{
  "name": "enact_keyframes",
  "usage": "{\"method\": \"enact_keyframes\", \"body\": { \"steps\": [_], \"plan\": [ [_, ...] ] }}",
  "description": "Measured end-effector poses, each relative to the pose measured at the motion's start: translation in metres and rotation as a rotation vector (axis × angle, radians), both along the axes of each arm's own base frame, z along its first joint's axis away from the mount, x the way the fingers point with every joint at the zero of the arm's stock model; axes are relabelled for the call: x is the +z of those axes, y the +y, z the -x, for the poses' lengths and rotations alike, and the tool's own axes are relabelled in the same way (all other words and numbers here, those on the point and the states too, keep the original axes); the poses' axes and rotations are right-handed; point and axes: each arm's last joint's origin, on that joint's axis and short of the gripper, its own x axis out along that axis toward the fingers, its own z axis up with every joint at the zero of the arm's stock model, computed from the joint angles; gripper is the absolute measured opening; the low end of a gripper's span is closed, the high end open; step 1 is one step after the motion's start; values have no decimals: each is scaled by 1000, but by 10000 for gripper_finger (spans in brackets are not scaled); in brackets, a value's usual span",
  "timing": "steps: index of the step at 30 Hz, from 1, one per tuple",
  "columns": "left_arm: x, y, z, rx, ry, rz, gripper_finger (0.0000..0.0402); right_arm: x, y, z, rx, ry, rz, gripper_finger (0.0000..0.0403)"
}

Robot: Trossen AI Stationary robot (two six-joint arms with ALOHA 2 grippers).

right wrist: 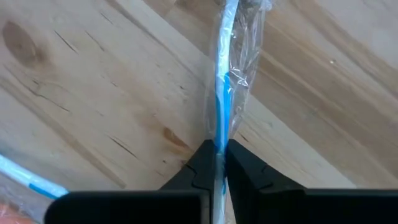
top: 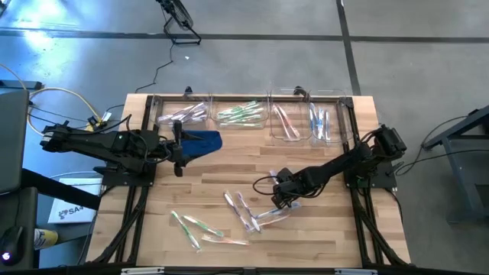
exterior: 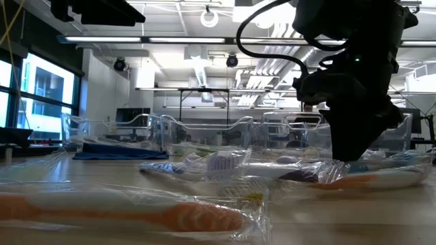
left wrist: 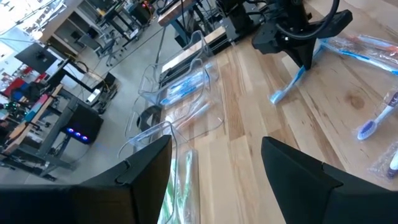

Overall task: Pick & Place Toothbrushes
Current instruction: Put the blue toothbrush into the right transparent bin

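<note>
R claw (right wrist: 219,163) shut on blue toothbrush (right wrist: 222,93); its long axis runs straight ahead of the claw. You lift next. L claw (left wrist: 211,174) open, far.

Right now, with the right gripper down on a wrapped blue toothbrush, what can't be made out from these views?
- Right wrist view: the right gripper is shut on the blue toothbrush; its brush head runs past the picture's edge.
- Low view: the grip point is hidden behind the gripper's dark body.
- High view: toothbrushes in the clear bins are too small to count.
- Left wrist view: the open left gripper holds nothing; the blue cloth is out of frame.
</note>
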Motion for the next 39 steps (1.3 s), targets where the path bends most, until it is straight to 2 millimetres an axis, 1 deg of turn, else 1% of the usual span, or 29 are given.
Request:
{"method": "enact_keyframes", "body": {
  "steps": [4, 9, 16, 22, 27, 30, 34, 39],
  "plan": [
    [0, 0, 0, 1, -1, 4, 241, 2, -1, 1, 41, -3, 17, 19],
    [0, 0, 0, 3, -3, 11, 241, 19, -5, 5, 74, -65, 87, 13],
    [0, 0, 0, 6, -6, 24, 241, 58, -21, 10, 89, -203, 175, 13],
    [0, 0, 0, 7, -2, 28, 241, 94, -44, 18, 90, -318, 281, 13],
    [0, 0, 0, 6, -2, 28, 241, 123, -61, 30, 87, -407, 372, 13],
    [-1, 0, 0, 3, -2, 29, 241, 136, -70, 41, 61, -424, 451, 13],
    [-1, 0, -1, 3, 3, 28, 241, 148, -82, 62, -28, -379, 571, 13],
    [-3, 0, -2, 5, 18, 31, 241, 158, -96, 87, -186, -329, 706, 13]
  ]
}}
